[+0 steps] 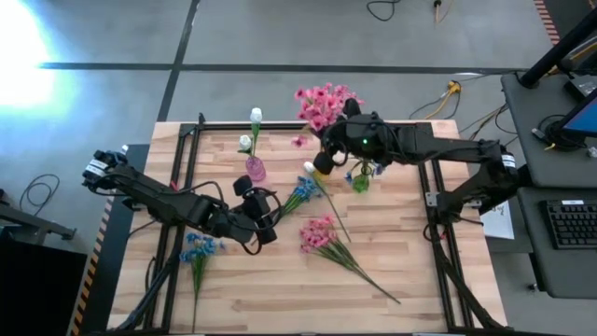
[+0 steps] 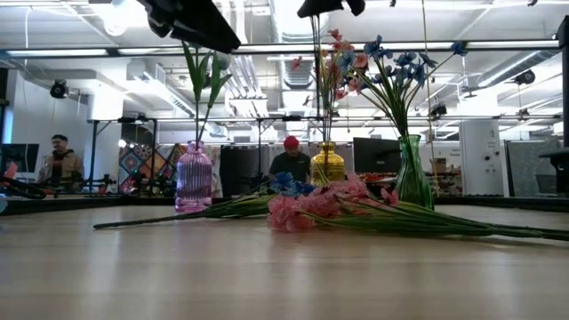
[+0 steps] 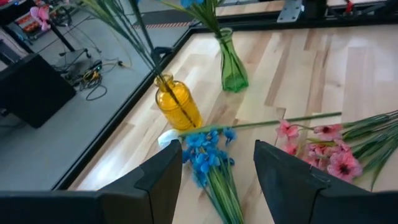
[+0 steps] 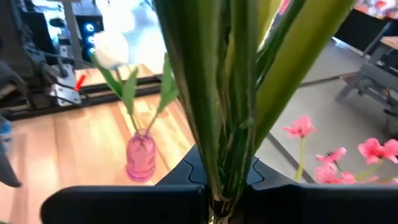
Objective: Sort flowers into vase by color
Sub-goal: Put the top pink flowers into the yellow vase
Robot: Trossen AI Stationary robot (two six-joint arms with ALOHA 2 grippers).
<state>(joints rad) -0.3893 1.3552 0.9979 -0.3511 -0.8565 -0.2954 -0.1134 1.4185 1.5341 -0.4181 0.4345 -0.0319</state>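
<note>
Blue flowers (image 3: pixel 205 152) lie on the table beyond left end effector (image 3: pixel 217 180) fingers.

Strong white glare (image 1: pixel 19 51) burns out the floor at the high view's upper left. In the low view, ceiling lights (image 2: pixel 116 22) brighten the room, leaving the near tabletop (image 2: pixel 267 276) soft. The right wrist view's close green stems (image 4: pixel 230 93) are blurred.

floor: grey concrete floor (image 1: pixel 280 37) with dark tape lines
ceiling: white beams, pipes
people: two seated behind monitors
side: black keyboard (image 1: pixel 571 224)
</note>
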